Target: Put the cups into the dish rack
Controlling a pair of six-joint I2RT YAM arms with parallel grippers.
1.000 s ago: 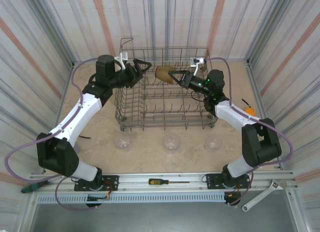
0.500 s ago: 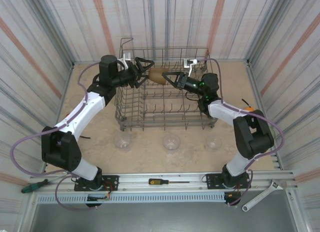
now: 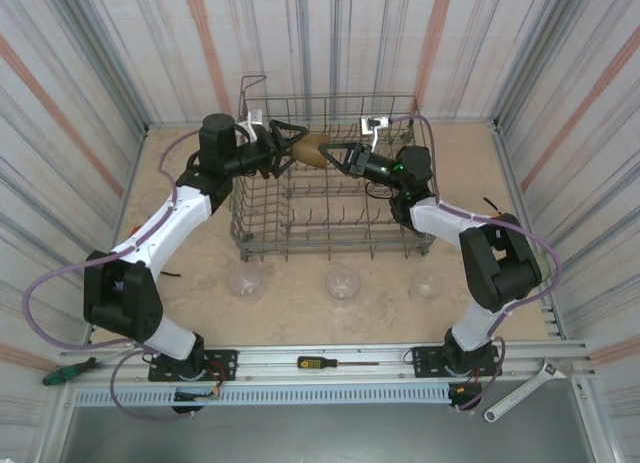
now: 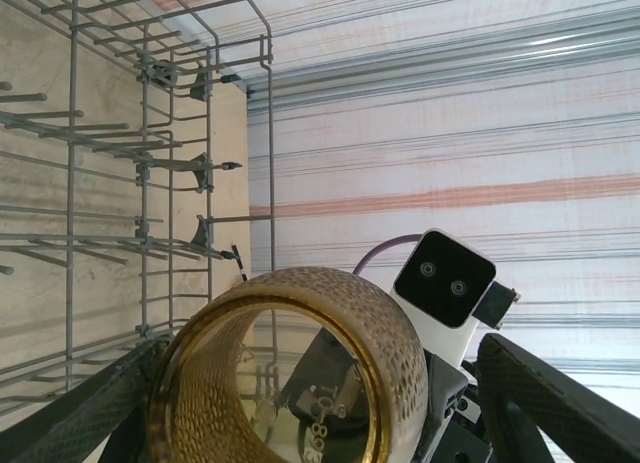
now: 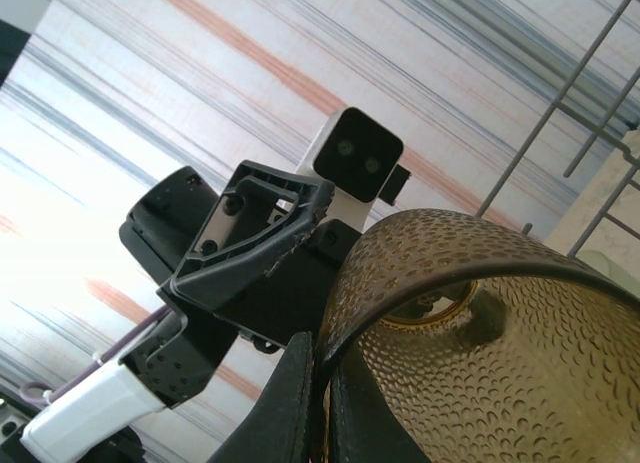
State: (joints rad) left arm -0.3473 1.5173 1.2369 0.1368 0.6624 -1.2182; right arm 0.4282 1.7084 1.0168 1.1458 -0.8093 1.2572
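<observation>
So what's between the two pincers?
The amber cup, over the dish rack: the right pincer pinches its rim, the left pincer stands open around it. The top view shows it.

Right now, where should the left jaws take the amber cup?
Across its dimpled side wall at the free end, coming from the robot's left. The amber cup lies sideways above the dish rack, the right gripper pinches its far rim, and the left gripper's open jaws stand either side of it.

Top cam looks down from behind the near edge over the whole beige table (image 3: 210, 283), while both wrist cams sit super close, facing each other across one amber dimpled plastic cup (image 4: 395, 363).
</observation>
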